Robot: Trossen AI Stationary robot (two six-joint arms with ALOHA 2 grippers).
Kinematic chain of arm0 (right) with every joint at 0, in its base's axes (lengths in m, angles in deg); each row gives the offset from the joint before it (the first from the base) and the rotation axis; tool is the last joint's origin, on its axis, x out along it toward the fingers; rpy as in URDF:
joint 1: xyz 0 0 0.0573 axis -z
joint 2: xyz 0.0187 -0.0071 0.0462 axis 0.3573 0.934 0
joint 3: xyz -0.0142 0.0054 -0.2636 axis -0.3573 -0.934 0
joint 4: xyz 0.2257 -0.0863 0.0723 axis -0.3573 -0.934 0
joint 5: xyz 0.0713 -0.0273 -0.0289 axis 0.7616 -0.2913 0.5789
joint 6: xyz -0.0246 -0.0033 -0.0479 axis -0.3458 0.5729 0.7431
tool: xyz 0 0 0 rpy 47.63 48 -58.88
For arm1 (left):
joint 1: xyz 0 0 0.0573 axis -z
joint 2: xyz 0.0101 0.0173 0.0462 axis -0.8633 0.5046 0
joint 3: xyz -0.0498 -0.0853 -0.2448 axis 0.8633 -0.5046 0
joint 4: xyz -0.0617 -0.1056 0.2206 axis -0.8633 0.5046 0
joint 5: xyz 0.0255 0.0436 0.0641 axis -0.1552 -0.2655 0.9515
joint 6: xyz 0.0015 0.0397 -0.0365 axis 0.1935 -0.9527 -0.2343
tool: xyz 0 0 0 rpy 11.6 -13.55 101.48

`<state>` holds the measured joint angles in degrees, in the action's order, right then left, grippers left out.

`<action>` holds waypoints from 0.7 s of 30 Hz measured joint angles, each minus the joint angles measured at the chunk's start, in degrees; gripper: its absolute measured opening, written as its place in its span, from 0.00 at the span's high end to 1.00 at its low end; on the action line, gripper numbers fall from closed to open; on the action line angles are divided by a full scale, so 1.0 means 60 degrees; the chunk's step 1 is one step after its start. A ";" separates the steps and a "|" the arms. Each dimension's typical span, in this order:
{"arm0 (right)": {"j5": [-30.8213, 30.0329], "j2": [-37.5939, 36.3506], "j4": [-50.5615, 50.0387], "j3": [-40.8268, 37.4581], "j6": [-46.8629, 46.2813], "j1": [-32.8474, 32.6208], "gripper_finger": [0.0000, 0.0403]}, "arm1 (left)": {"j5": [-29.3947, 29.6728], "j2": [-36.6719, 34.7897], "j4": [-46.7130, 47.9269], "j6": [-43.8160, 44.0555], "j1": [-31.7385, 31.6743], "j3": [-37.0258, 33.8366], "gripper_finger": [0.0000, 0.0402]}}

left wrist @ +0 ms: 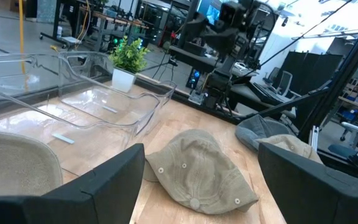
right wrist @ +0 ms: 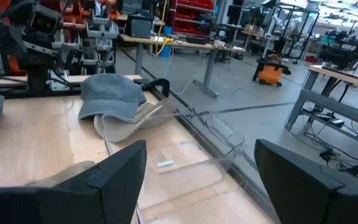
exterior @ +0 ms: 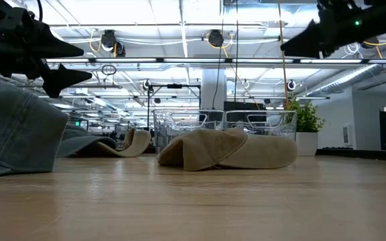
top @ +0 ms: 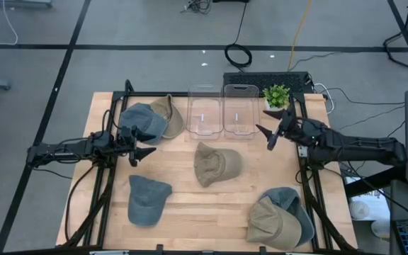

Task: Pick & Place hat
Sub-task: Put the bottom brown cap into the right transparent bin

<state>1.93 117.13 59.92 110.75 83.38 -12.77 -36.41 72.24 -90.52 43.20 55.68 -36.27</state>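
1. The tan hat (top: 217,163) lies in the middle of the wooden surface (top: 190,212).
2. The left end effector (top: 142,152) hangs open beside it.
3. The right end effector (top: 269,137) hangs open near the clear bins (top: 222,110), holding nothing.

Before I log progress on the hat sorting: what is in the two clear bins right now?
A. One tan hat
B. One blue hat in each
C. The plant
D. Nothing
D: in the high view both clear bins show bare bottoms, and the tan hat lies on the table in front of them, with the plant beside them.
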 joint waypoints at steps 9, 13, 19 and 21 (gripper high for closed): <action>-0.0542 0.1018 -0.1355 0.2229 -0.0007 -0.0004 0.29 | 0.0000 0.0000 0.0001 0.0000 0.0000 -0.0001 0.19; -0.0591 0.1370 -0.1862 0.3254 -0.0114 0.0000 0.30 | 0.0000 0.0000 0.0001 0.0000 -0.0003 -0.0001 0.19; -0.0815 0.2044 -0.2734 0.4651 -0.0330 0.0000 0.30 | 0.0000 0.0000 0.0001 0.0000 -0.0003 -0.0004 0.19; -0.0819 0.2289 -0.2865 0.5112 -0.0328 0.0000 0.30 | 0.0000 0.0000 -0.0003 0.0000 -0.0002 -0.0004 0.19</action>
<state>-2.98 130.86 42.73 141.43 81.41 -12.77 -36.41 72.24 -90.54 43.20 55.67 -36.29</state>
